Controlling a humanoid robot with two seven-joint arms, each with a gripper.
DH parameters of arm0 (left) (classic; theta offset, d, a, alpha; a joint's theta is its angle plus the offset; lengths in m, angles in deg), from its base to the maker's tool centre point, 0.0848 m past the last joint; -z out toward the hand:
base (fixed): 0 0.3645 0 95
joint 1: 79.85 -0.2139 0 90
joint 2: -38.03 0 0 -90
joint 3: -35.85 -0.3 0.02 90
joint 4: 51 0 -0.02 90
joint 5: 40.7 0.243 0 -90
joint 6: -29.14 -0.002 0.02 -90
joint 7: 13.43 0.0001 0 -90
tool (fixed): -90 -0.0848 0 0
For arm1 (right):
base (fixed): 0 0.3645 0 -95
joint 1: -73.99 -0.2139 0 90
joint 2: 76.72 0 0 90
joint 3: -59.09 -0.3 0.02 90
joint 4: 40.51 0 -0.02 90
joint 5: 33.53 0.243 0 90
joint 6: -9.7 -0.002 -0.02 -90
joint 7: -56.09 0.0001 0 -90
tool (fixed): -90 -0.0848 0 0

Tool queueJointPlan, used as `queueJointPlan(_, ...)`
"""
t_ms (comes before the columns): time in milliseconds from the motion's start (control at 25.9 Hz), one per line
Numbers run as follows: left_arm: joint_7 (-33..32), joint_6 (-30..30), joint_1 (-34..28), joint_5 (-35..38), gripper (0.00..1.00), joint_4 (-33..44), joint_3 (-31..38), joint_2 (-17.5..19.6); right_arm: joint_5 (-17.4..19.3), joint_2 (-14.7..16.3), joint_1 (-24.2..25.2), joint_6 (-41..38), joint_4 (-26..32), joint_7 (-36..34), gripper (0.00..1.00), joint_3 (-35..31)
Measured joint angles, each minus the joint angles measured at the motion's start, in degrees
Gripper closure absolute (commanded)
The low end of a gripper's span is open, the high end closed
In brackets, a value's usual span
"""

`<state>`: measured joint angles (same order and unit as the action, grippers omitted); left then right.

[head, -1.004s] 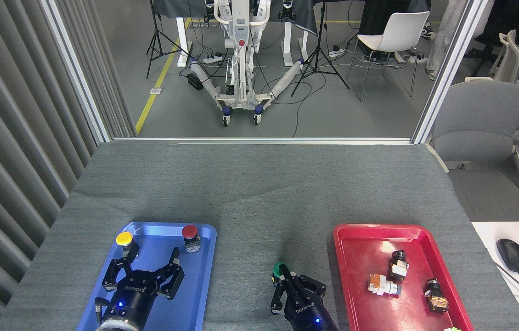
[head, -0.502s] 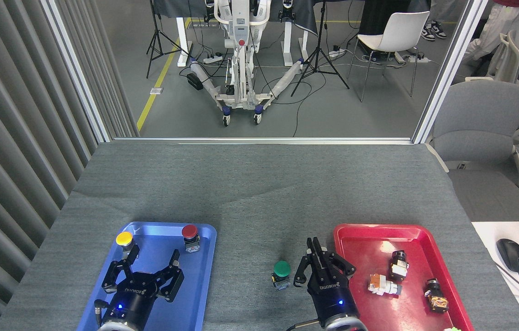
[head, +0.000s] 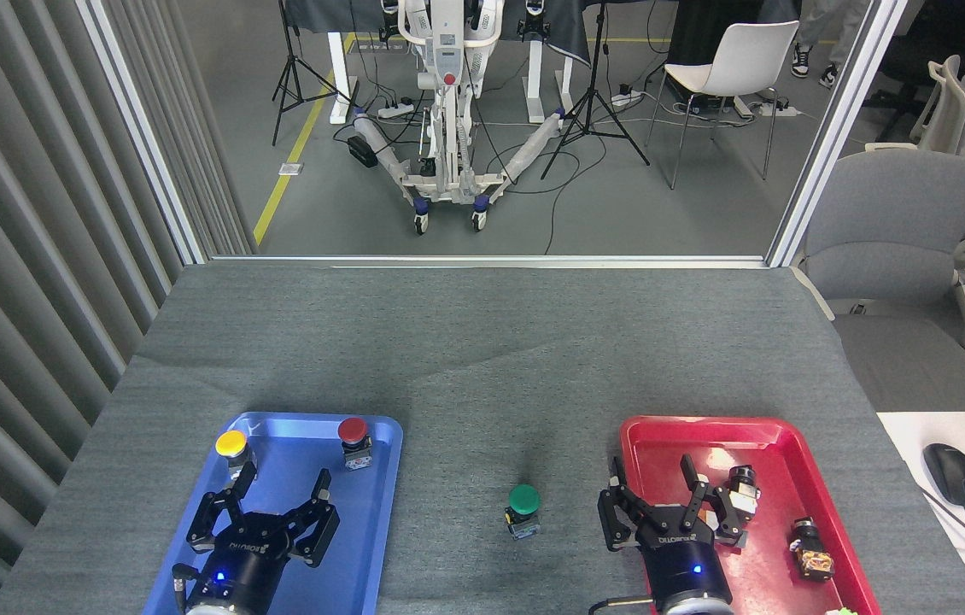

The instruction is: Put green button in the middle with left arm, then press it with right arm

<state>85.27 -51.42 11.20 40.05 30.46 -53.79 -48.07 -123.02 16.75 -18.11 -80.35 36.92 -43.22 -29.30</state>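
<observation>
Over the red tray (head: 756, 431), right gripper (head: 653, 483), fingers spread.

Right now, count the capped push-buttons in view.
3: the yellow button and red button in the blue tray, the green button on the cloth between trays.

The surface (head: 482, 359) is covered in grey cloth, matt and coarsely woven, with a shallow crease across it. The blue tray (head: 380, 512) and the red tray (head: 781, 440) look like glossy, smooth plastic that catches the light. The green button (head: 523, 499) has a smooth, slightly shiny plastic cap. Both the left gripper (head: 277, 494) and the right gripper (head: 652, 477) are matt black.
</observation>
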Motion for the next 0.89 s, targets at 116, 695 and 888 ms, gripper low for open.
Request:
queueJointPlan(116,0.30,-0.01,-0.78,-0.22,0.00,0.58,0.28,-0.05,0.33,0.52,0.35,-0.06,0.03,-0.21,0.00,-0.79)
queueJointPlan(695,0.98,-0.19,-4.03,-0.67,0.00,6.11,2.66,-0.37,0.89,0.82,1.71,0.11,0.78,-0.54,0.00,-1.10)
queueJointPlan(888,0.98,-0.19,-4.10,-0.86,0.00,4.50,2.83,-0.37,0.89,0.74,1.77,0.18,0.92,-0.55,0.00,-1.15)
